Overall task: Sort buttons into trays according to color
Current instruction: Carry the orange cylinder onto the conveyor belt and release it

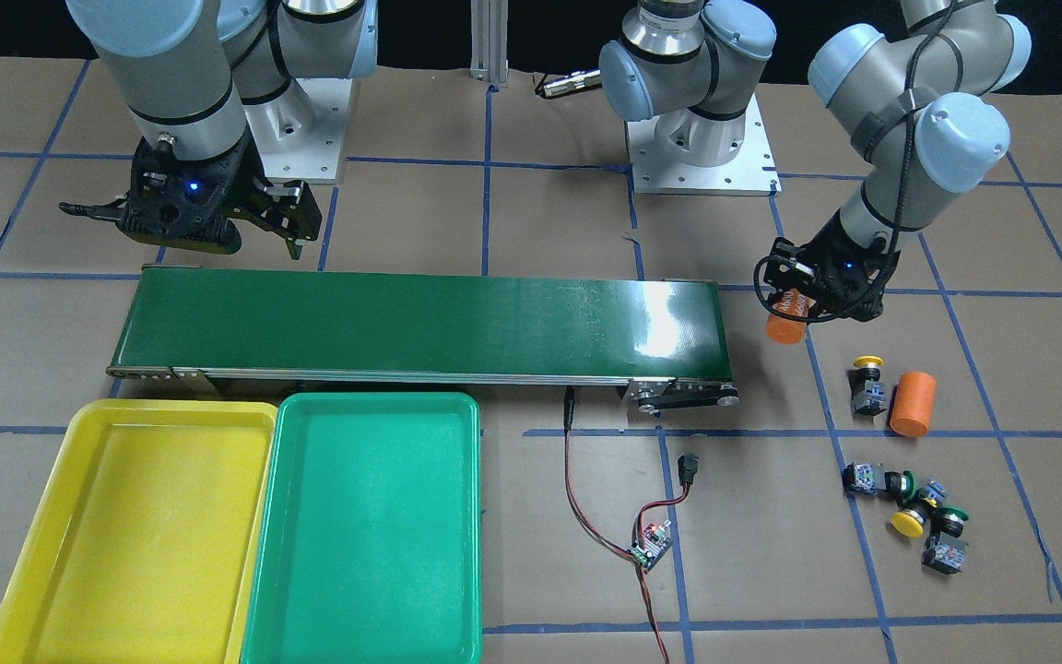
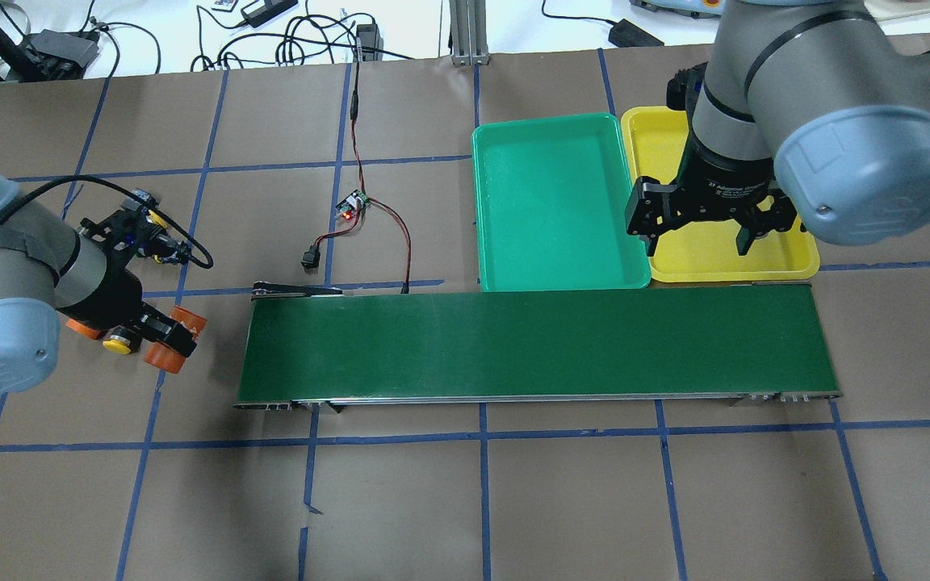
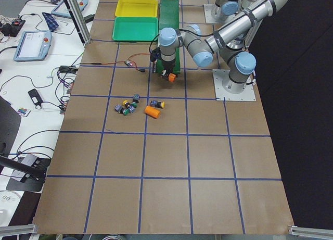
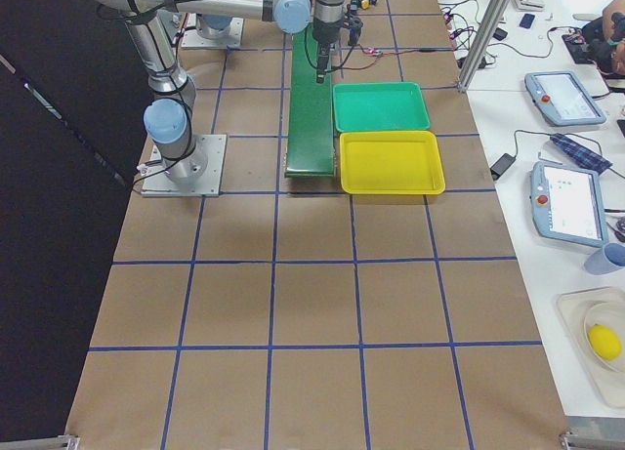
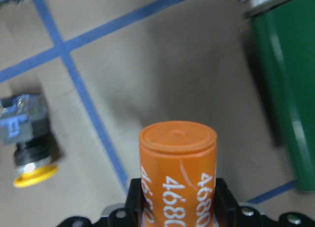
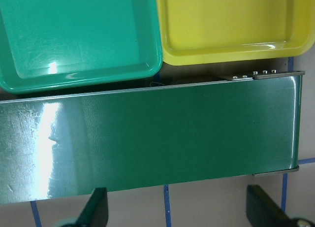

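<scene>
Left claw (image 1: 812,304): clamped on orange cylinder (image 5: 177,163), held off the belt (image 1: 420,323) end, above bare table.
Right claw (image 2: 695,236): fingers apart, empty, over the belt's other end near the trays.
Buttons: all on the table; yellow button (image 1: 867,380) just beside second cylinder (image 1: 914,403), other three clustered (image 1: 909,512).
Trays: yellow tray (image 1: 144,535) and green tray (image 1: 365,535), side by side, no buttons inside.
Advice: likely best to park the cylinder well apart from the buttons, then take the lone yellow button by its block.

On our desk (image 1: 531,231) we see a belt (image 1: 420,327), a yellow tray (image 1: 79,426) and a green tray (image 1: 365,526) beside it. Four buttons (image 1: 907,523), a cylinder (image 1: 913,403) and a wired board (image 1: 651,544) lie apart.
</scene>
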